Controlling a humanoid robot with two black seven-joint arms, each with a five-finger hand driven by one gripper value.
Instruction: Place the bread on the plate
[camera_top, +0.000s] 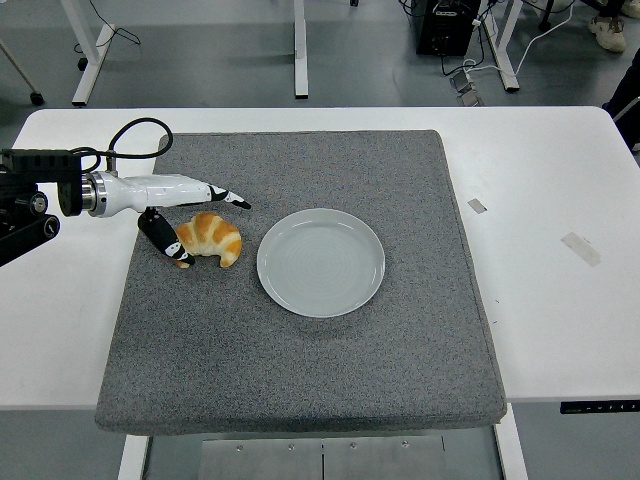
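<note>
1. Table (560, 330) – white, near edge at 6 o'clock; bare but for two bits of tape on the 3 o'clock side.
2. Mat (300, 370) – grey, coarse, covers table centre; carries items 3 & 4.
3. Plate (321, 262) – pale, round, empty, approx. mat centre.
4. Bread (210, 239) – croissant, golden; on the mat at 9 o'clock from plate, near its rim but not touching. Long axis runs approx. 8-to-4 o'clock across the arc; both horn tips point down toward 6 o'clock, hump toward 12.
5. Left hand (195, 215) – enters from 9 o'clock, white w/ black tips. Digits apart, straddling the bread: upper one over its far side pointing to 3 o'clock, lower one at its 8 o'clock horn, looks to be touching. Not clamped yet, nothing held.
6. Right hand – not in view.
7. Floor beyond table, 12 o'clock – desk legs, cables, a black box.

Step in hand (judged): closing for the grasp; task barely begun. To do well: pinch across the thick mid-hump, not a horn, as pastry prob. soft & crushes; light squeeze, lift clear of the mat's nap, carry toward 3 o'clock, set down inside plate rim.
</note>
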